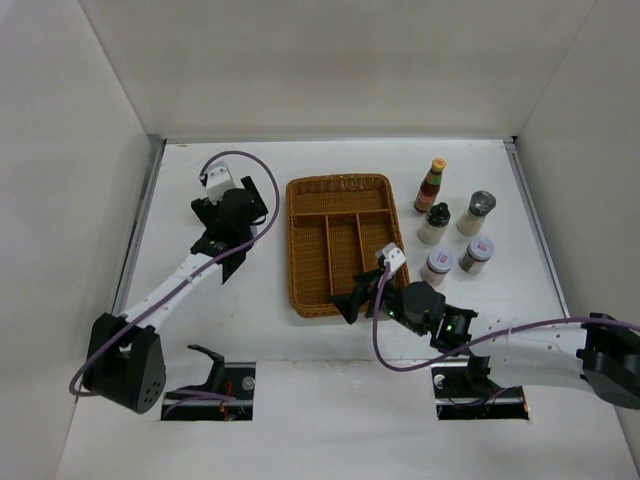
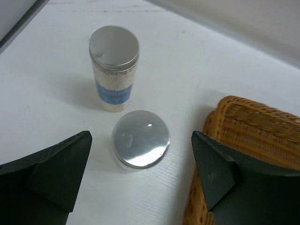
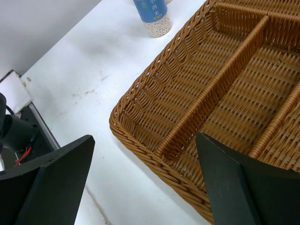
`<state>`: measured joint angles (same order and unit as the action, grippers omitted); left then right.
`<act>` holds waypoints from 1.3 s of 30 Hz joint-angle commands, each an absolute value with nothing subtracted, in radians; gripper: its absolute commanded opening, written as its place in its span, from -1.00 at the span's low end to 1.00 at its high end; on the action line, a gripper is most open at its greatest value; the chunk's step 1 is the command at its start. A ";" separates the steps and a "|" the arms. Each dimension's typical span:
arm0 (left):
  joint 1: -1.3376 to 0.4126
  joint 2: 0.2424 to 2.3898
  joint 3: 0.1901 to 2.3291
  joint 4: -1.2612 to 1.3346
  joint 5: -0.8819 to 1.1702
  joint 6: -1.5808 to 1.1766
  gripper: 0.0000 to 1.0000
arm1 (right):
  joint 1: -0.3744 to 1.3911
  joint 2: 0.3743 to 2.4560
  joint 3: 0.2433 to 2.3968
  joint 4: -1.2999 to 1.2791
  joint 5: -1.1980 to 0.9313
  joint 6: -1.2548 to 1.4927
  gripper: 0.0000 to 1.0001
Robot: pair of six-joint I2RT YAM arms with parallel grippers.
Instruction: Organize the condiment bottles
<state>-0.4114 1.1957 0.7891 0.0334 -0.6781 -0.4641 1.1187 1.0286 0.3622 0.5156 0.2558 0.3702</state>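
Note:
Two white, blue-labelled, silver-lidded condiment bottles stand left of the wicker tray [image 1: 340, 240]. In the left wrist view one is farther off [image 2: 114, 65] and one is directly below me [image 2: 140, 139]. My left gripper [image 2: 140, 137] [image 1: 232, 212] is open above that nearer bottle, jaws wide on either side, touching nothing. The left arm hides both bottles in the top view. My right gripper [image 3: 145, 138] [image 1: 352, 298] is open and empty over the tray's near corner [image 3: 140, 126]. One blue-labelled bottle [image 3: 152, 14] shows far off in the right wrist view.
Right of the tray stand a slim red yellow-capped bottle [image 1: 431, 185], a black-capped bottle [image 1: 435, 223], a grey-lidded shaker [image 1: 477, 212] and two red-white-lidded jars [image 1: 437, 265] [image 1: 477, 254]. The tray's compartments hold nothing. White walls enclose the table.

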 commanded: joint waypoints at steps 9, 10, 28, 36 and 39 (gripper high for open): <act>-0.360 1.299 0.842 0.048 -0.588 -0.494 0.72 | 1.130 1.039 0.379 0.568 0.268 0.359 0.97; -0.357 1.313 0.844 0.049 -0.589 -0.494 0.69 | 1.130 1.034 0.377 0.568 0.270 0.359 0.98; -0.527 1.196 0.963 0.193 -0.672 -0.417 -0.35 | 1.105 1.005 0.356 0.569 0.296 0.376 0.99; -0.565 1.469 1.192 0.224 -0.589 -0.408 -0.37 | 1.098 1.005 0.350 0.577 0.299 0.377 1.00; -0.564 1.555 1.259 0.213 -0.559 -0.405 -0.37 | 1.094 1.006 0.347 0.581 0.299 0.377 1.00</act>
<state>-0.5636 1.5200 1.1820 0.1471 -0.5945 -0.4198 1.1053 1.0214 0.3511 0.5247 0.2817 0.3702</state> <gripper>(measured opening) 0.588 0.998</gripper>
